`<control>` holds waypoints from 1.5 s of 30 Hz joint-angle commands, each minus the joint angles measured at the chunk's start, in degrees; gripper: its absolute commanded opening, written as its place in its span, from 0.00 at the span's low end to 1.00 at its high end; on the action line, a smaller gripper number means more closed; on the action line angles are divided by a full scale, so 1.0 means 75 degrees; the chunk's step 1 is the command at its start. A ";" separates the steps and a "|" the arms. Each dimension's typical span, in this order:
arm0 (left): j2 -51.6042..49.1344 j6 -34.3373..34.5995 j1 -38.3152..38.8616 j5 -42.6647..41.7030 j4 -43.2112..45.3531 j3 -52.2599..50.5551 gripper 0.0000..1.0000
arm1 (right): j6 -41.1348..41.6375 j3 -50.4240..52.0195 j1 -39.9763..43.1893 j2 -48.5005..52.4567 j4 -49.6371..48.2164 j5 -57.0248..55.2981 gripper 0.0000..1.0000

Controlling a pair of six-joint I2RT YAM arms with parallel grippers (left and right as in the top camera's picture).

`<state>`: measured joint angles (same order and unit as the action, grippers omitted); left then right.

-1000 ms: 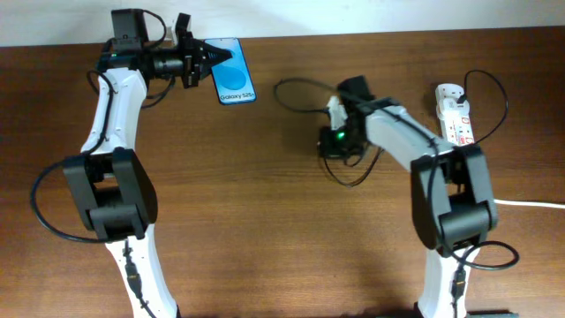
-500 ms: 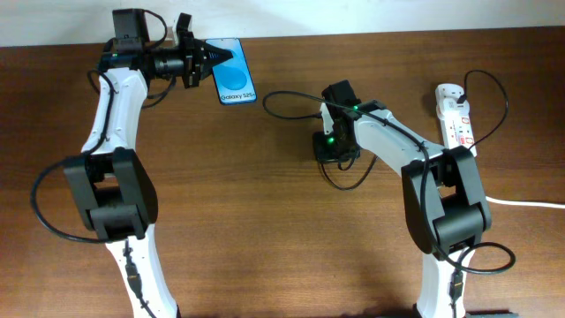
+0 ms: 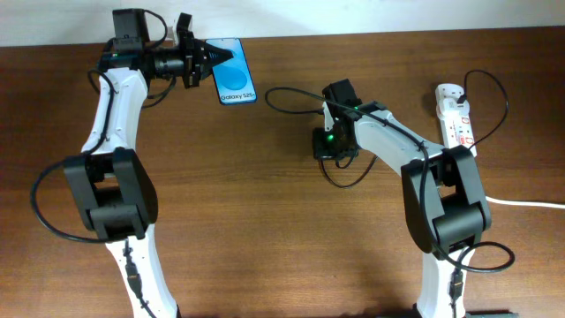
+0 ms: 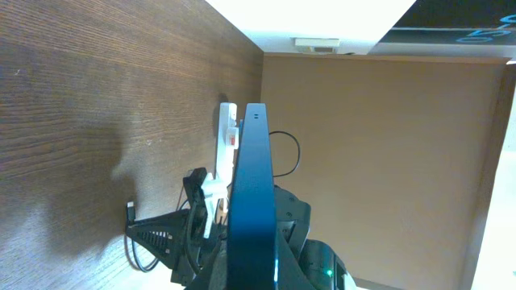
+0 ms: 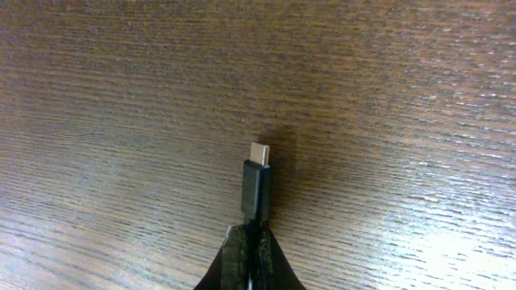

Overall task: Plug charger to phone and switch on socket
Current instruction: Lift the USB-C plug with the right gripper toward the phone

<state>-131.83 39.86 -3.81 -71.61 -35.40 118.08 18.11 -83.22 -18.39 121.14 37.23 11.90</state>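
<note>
The left gripper clasps the phone at the far edge of the table; the right gripper pinches the charger (metal tip jutting forward) mid-table.

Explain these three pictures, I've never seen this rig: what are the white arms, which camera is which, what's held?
Two robot arms stand at a wooden table. The wide picture looks down from above; the other two come from cameras on each wrist. The left arm has its jaws closed on the phone, seen edge-on in its wrist view. The right arm pinches the charger just behind its plug tip, above bare wood. The white socket lies further right.
</note>
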 commanded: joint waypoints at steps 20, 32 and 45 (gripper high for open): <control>0.0035 -0.0472 0.0256 -0.1431 0.0297 0.0076 0.00 | -0.1961 -0.0475 0.1562 -0.4360 0.2509 0.4001 0.04; 0.0035 -0.0635 0.1005 -0.2439 0.1498 0.0076 0.00 | -0.0565 0.1597 0.1556 -0.6662 0.1413 0.5190 0.04; 0.0035 0.0606 0.1492 -0.1751 0.1687 0.0076 0.00 | 0.3045 0.3465 0.0446 -0.6076 -0.2853 0.4272 0.04</control>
<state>-131.83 38.52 7.31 -86.32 -23.73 118.04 33.69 -57.74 -12.12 73.36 19.07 46.70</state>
